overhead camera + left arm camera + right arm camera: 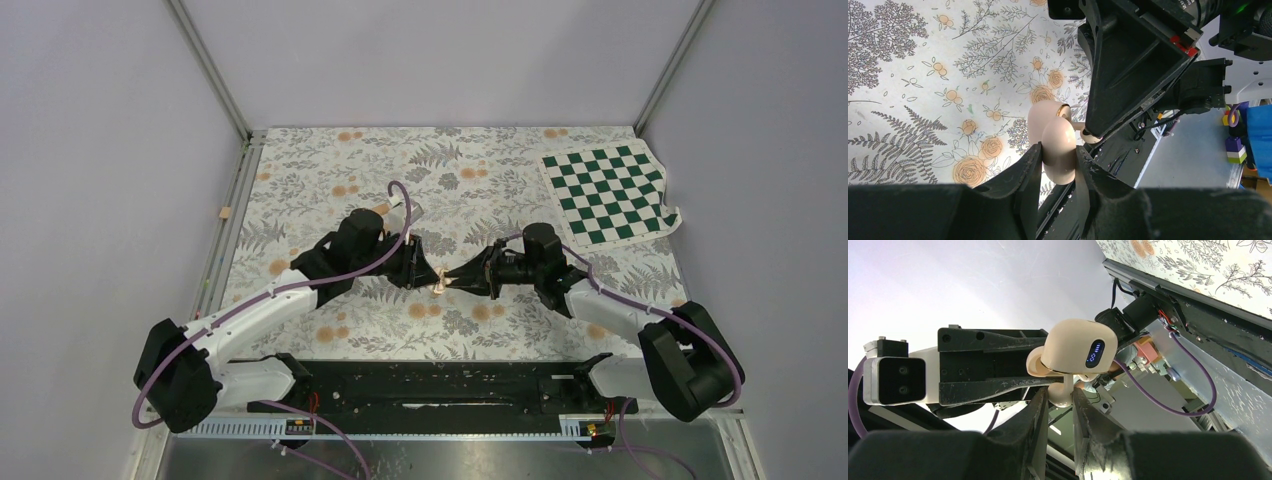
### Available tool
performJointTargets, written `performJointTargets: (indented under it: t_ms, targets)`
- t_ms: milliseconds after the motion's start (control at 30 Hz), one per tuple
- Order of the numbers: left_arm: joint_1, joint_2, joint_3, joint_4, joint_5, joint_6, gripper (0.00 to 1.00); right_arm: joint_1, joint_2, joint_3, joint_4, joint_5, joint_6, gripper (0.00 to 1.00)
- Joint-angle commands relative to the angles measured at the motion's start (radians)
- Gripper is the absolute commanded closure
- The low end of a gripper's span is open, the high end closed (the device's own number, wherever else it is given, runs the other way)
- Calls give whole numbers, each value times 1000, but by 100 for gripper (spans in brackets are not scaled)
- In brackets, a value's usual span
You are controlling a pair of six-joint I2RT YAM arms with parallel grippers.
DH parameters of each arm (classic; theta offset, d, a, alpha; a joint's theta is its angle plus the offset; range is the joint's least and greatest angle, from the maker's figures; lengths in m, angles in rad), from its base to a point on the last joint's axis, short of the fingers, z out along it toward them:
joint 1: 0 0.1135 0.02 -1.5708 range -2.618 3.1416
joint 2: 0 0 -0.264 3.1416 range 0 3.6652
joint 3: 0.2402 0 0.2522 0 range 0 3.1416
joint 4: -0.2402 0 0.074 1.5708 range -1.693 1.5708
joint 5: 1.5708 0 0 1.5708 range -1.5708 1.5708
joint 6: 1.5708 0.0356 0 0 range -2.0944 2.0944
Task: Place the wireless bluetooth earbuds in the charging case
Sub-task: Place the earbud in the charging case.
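Observation:
My left gripper (1059,152) is shut on the open lid of the pale peach charging case (1058,147), whose body is behind it. In the right wrist view the case (1073,347) shows a lit blue display. My right gripper (1060,397) is shut on an earbud (1060,394), with its stem reaching up into the case. In the top view both grippers meet above the table's middle, left (430,277), right (455,279), with the case (441,285) between them. A second earbud does not show clearly.
A green and white checkered mat (608,190) lies at the back right of the floral tablecloth (350,170). A black rail (430,385) runs along the near edge between the arm bases.

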Motion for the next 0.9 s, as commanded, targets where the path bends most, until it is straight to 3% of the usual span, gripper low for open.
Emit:
performJointTargets:
  t_ms: [0, 233, 867]
  targets:
    - [-7, 4, 47, 19, -3, 6, 100, -5, 6, 39, 36, 6, -8, 100]
    - [-10, 22, 46, 12, -12, 9, 100, -5, 14, 18, 107, 16, 44, 100]
    - [-12, -3, 54, 7, -21, 27, 100, -5, 3, -18, 36, 40, -12, 100]
